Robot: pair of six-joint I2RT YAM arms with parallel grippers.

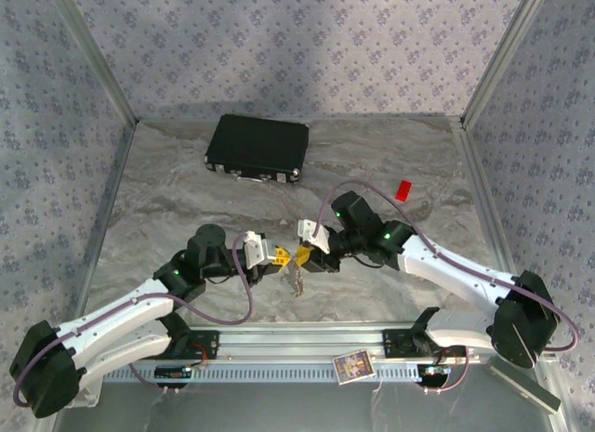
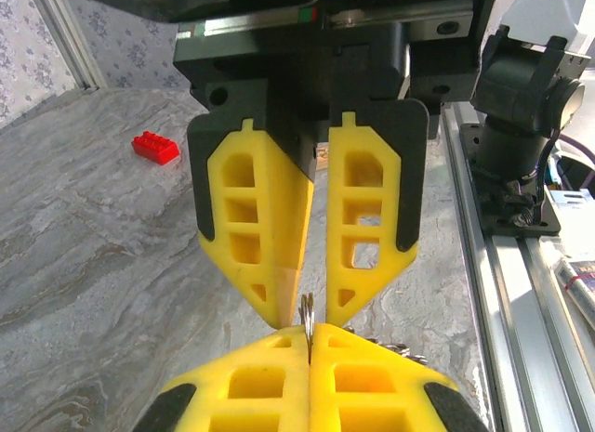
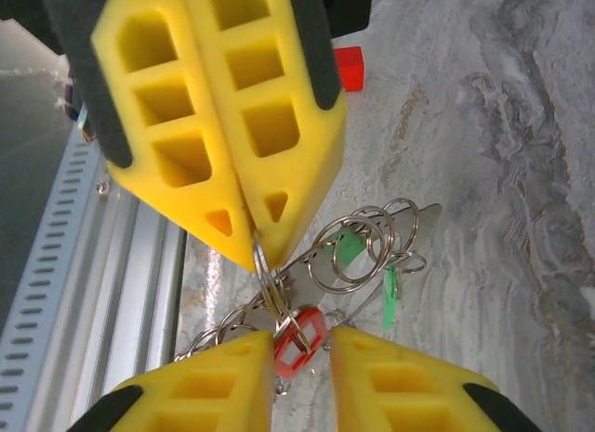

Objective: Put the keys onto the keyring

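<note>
My left gripper (image 2: 310, 337) is shut on a thin silver keyring (image 2: 308, 313), which stands edge-on above its yellow fingertips. In the right wrist view the left gripper (image 3: 253, 257) pinches that keyring (image 3: 265, 276) from above. Several linked silver rings (image 3: 358, 246), a green-tagged key (image 3: 349, 248) and a red-and-white key tag (image 3: 299, 344) dangle from it. My right gripper (image 3: 302, 337) is open, its fingers either side of the red tag without clamping it. From above, both grippers meet tip to tip, left gripper (image 1: 280, 255), right gripper (image 1: 303, 256), with the keys (image 1: 295, 281) hanging below.
A black case (image 1: 257, 148) lies at the back of the table. A red block (image 1: 403, 189) sits at the back right. A small printed card (image 1: 354, 365) rests on the aluminium rail (image 1: 279, 344) along the near edge.
</note>
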